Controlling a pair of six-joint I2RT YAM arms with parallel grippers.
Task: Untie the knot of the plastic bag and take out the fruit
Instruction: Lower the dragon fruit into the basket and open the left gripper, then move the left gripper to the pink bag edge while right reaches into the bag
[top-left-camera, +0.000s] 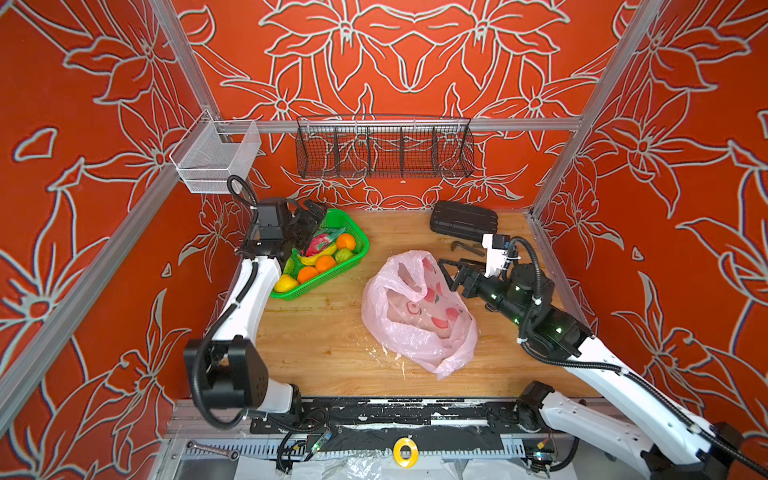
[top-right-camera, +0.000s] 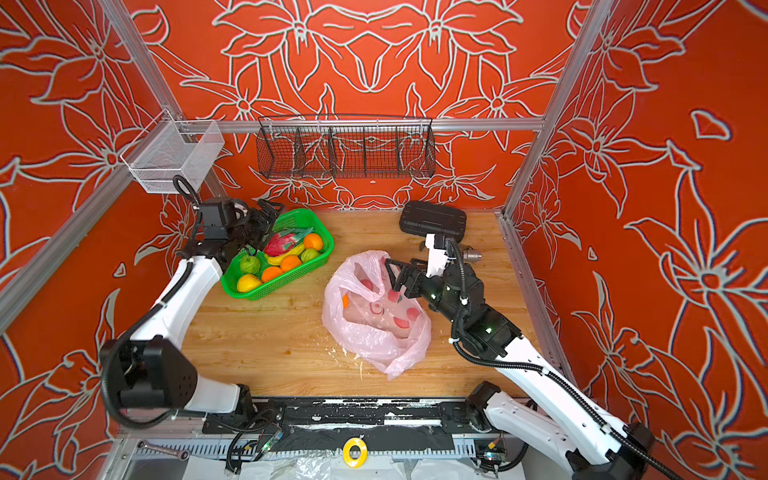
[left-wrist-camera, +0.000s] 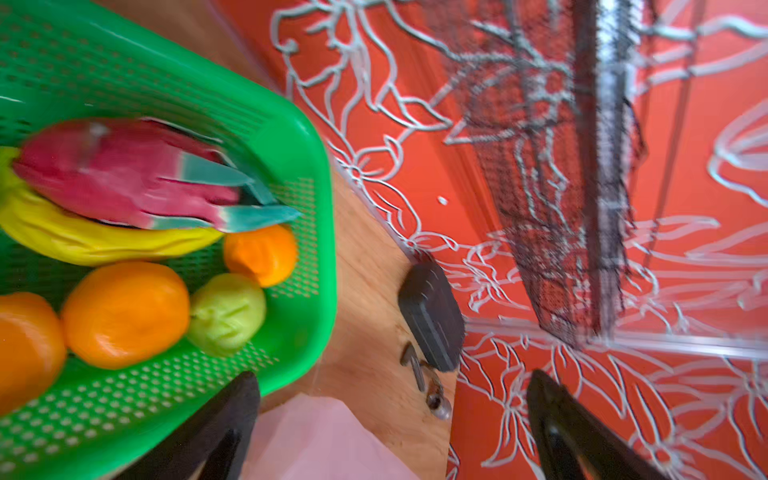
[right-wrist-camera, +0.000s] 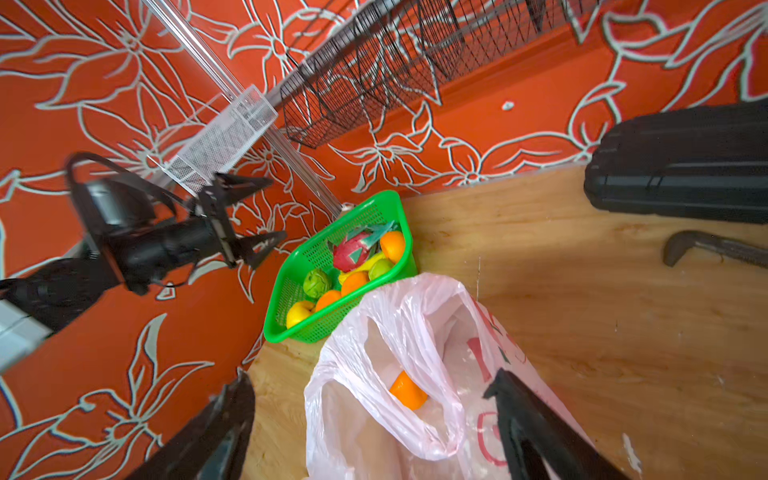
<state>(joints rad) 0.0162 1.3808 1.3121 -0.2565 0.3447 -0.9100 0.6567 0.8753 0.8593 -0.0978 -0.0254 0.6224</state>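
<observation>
The pale pink plastic bag (top-left-camera: 415, 328) (top-right-camera: 374, 332) lies crumpled on the wooden table with its mouth open. No knot shows; its handle loops hang loose. One orange fruit (right-wrist-camera: 408, 391) (top-right-camera: 345, 300) sits inside it. My right gripper (top-left-camera: 451, 274) (right-wrist-camera: 372, 378) is open at the bag's mouth, its fingers either side of a loose loop. Other fruit lies in the green basket (top-left-camera: 328, 277) (left-wrist-camera: 324, 249): oranges (top-left-camera: 325, 263), a lemon (top-left-camera: 286, 284), a dragon fruit (left-wrist-camera: 124, 183), green ones. My left gripper (top-left-camera: 311, 216) (left-wrist-camera: 392, 376) hangs open and empty above the basket's back corner.
A yellow banana (left-wrist-camera: 104, 245) lies among the fruit. A black case (top-left-camera: 463, 220) and a metal tool (top-left-camera: 461, 247) lie at the back right. A black wire rack (top-left-camera: 384, 151) and a white mesh bin (top-left-camera: 216, 156) hang on the wall rail.
</observation>
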